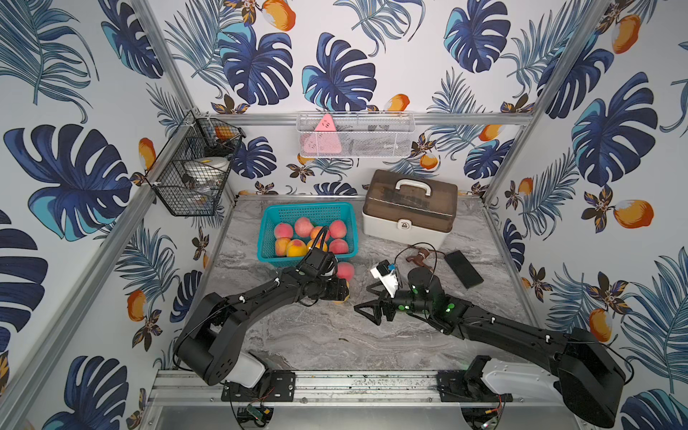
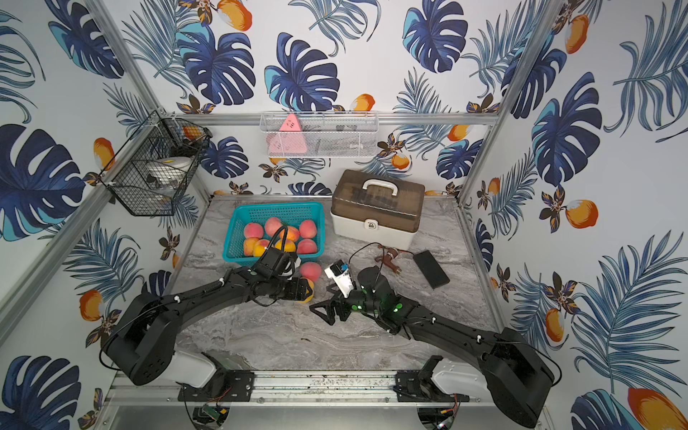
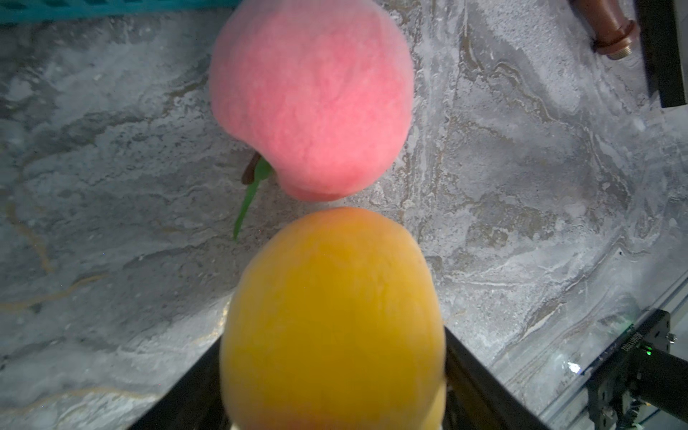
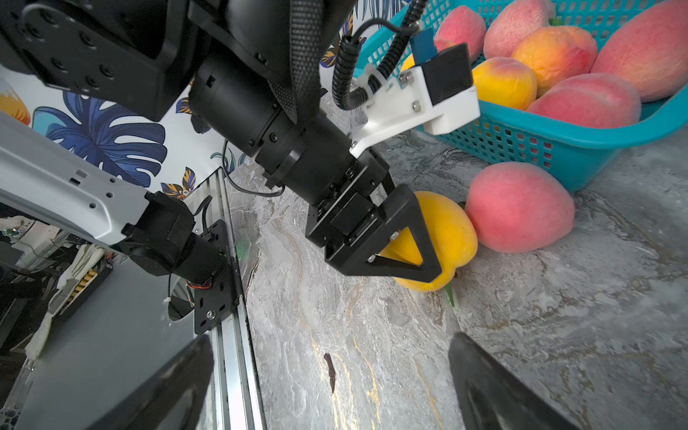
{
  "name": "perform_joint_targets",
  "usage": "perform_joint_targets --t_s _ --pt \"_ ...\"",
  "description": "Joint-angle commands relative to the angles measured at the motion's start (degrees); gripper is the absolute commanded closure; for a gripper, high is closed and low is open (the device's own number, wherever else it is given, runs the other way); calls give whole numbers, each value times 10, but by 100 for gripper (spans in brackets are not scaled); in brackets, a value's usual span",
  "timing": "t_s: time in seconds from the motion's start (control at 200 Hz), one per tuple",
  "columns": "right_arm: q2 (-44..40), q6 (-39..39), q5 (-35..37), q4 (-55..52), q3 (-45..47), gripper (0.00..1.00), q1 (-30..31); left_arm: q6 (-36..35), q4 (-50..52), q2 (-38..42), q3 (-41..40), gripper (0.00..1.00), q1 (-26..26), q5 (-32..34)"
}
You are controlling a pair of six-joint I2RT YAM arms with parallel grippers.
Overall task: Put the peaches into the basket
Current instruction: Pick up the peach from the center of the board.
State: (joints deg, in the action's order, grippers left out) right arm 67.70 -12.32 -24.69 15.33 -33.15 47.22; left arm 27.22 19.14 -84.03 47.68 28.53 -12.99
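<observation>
The left gripper (image 4: 441, 245) is low over the marble-patterned table (image 1: 316, 335), in front of the teal basket (image 1: 265, 238). Its jaws are closed around a yellow peach (image 3: 331, 316). In the left wrist view the two black fingers (image 3: 473, 376) press on both flanks of the fruit. The yellow peach rests on the table, with a small green leaf under it.

Just beside it, on the basket side, lies a pink peach (image 1: 345, 270) with a short stem and a thin green leaf. I cannot tell whether the two fruits touch. The pink peach is near the front wall of the basket, but outside it.

Inside the basket is a heap of other peaches (image 1: 337, 229), some pink and some yellow-orange. In both top views the left arm's cable hides part of them.

The right gripper (image 1: 362, 298) is apart from the fruits, more to the right, well above the table. Its jaws are wide open and nothing is between them.

Behind it lie a brown tap-shaped piece (image 1: 420, 257) and a flat black device (image 1: 463, 268). At the back stands a white storage box with a brown lid (image 1: 409, 208).
</observation>
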Motion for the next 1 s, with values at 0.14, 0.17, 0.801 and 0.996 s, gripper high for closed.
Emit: perform_joint_targets --t_s 0.14,0.17,0.801,0.996 --pt "-17 0 17 -37 -29 0 -8 -4 67 41 25 28 8 10" --pt "-18 1 18 -42 -34 0 -10 -5 76 46 30 29 8 10" --pt "42 34 -34 -85 -184 0 -64 -59 197 13 227 28 0 38" --pt "76 37 -52 -93 -223 0 -88 -75 198 -30 275 27 -32 17"
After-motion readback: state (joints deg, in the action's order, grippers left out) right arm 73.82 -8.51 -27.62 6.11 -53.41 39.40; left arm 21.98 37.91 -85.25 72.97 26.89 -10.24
